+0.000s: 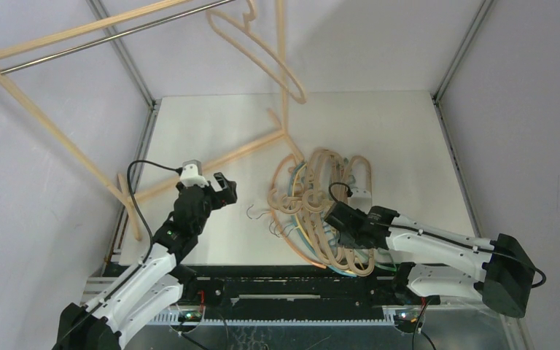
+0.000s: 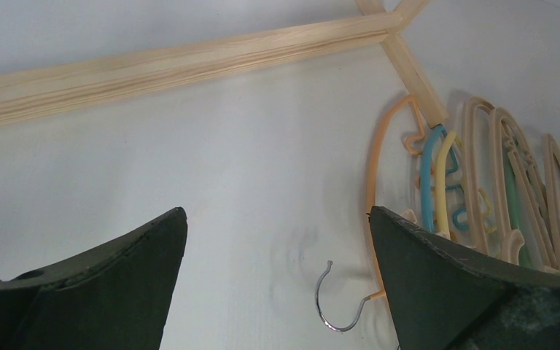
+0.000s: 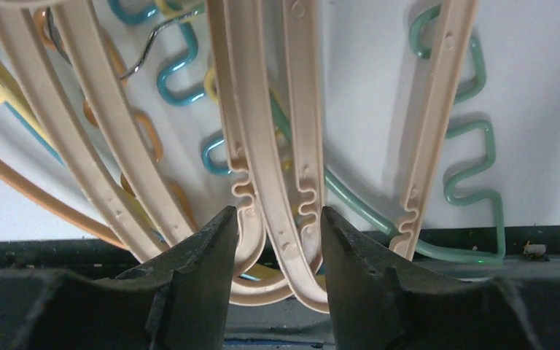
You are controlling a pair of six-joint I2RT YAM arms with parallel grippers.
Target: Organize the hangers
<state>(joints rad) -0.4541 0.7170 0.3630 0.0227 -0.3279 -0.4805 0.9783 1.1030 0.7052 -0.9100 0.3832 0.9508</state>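
The top external camera sits high above and behind the arm bases. It looks down and forward over the whole white table (image 1: 211, 124), with the wooden rack (image 1: 44, 120) at far left and the hanger pile (image 1: 321, 204) right of centre. The left wrist camera looks low across the table past the left gripper's fingers (image 2: 102, 292), toward the rack's base beam (image 2: 189, 65) and the pile's edge. The right wrist camera hangs very near the pile, with the right gripper's fingers (image 3: 189, 284) at the bottom edge. All three views share the pile.
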